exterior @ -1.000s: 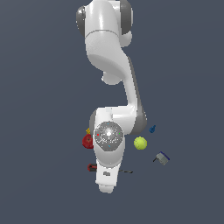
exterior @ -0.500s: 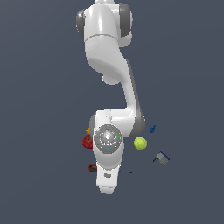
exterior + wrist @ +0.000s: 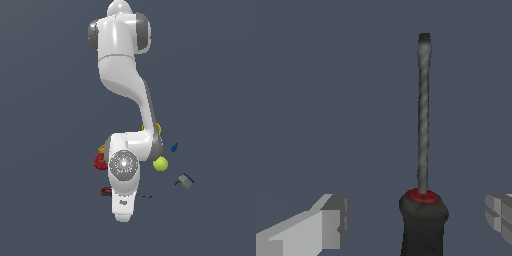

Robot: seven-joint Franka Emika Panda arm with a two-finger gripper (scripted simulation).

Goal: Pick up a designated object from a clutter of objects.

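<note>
Currently in approach/align step, pre-grasp. Wrist view: claw (image 3: 418, 220) spread wide, one light-grey finger (image 3: 323, 222) on each side of the long screwdriver with thick red-and-black handle and thin dark metal shaft (image 3: 423, 150); neither finger touches it. Handle sits between the fingers, shaft running straight away from the claw along the plain dark-grey surface (image 3: 331, 100). Nothing else near it in that view.

Exterior view: white arm hangs over the clutter and hides the claw itself. Only the red handle end (image 3: 105, 191) pokes out on the exterior view's left of the wrist, and a dark bit that is prob. the shaft tip (image 3: 145, 196) on the right. Yellow-green ball (image 3: 160, 163), red round fruit (image 3: 100, 161), small blue piece (image 3: 174, 147) and grey-blue block (image 3: 185, 181) lie apart from the screwdriver.

Next move (judgement): descend if not yet at handle height (can't tell from these views), close on handle w/ fingers square across it, then lift straight up. Grip on the thick handle rather than shaft; long shaft may tip down if grip is off-centre.
</note>
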